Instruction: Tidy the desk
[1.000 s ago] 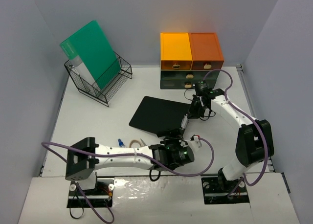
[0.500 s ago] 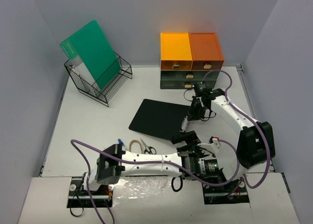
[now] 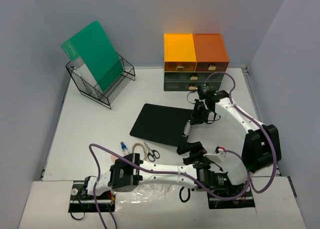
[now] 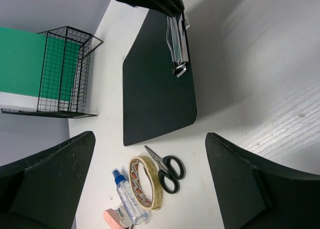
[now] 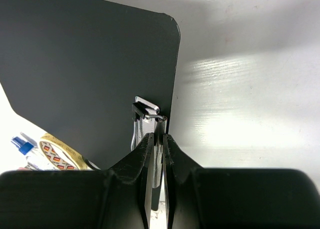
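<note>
The white desk (image 3: 100,124) holds a black clipboard (image 3: 160,121) at its middle. My right gripper (image 3: 192,120) is shut on the clipboard's metal clip (image 5: 147,111) at the board's right edge; the clip (image 4: 177,44) also shows in the left wrist view. My left gripper (image 3: 192,149) is open and empty, just in front of the clipboard's near right corner, its fingers (image 4: 250,184) wide apart. Black-handled scissors (image 3: 151,152), a roll of tape (image 3: 137,149) and a small spray bottle (image 3: 124,148) lie in front of the clipboard, to the left of my left gripper.
A black wire basket (image 3: 102,81) with a green folder (image 3: 95,54) stands at the back left. An orange-topped drawer unit (image 3: 195,54) stands at the back, just behind my right arm. A small pink object (image 4: 115,218) lies beside the spray bottle.
My left arm has swung right and towards the near edge, uncovering the scissors and tape. My right gripper stays shut on the clip, and the clipboard has shifted slightly towards the near edge.
</note>
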### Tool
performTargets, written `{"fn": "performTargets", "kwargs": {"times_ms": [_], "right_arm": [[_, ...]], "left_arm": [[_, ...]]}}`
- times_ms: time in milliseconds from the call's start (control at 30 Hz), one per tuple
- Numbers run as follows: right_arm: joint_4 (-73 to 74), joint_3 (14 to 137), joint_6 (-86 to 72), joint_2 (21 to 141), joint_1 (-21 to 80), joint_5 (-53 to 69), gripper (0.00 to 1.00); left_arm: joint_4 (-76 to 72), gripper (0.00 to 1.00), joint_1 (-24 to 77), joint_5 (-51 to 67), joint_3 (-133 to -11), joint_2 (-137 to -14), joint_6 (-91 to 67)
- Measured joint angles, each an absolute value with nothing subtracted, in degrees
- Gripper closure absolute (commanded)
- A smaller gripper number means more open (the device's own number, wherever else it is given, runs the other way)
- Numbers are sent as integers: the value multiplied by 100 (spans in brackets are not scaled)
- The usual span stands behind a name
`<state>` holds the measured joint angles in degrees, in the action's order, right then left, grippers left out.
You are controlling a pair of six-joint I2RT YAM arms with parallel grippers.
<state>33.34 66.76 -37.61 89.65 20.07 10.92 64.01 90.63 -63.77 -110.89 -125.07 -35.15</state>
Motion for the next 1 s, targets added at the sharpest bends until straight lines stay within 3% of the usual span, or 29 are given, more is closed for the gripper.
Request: {"fn": "performTargets", "kwargs": {"times_ms": [500,1000], "right_arm": [[3503,6739,-3765,8965,2184,1180,100],[3604,6754,-3817,8945,2370,1228,100]], "left_arm": [[6484,10,9017,-6778,-10877,-13091,-4205],[5779,11,8275,-6954,-10262,-13093,-3910]]}}
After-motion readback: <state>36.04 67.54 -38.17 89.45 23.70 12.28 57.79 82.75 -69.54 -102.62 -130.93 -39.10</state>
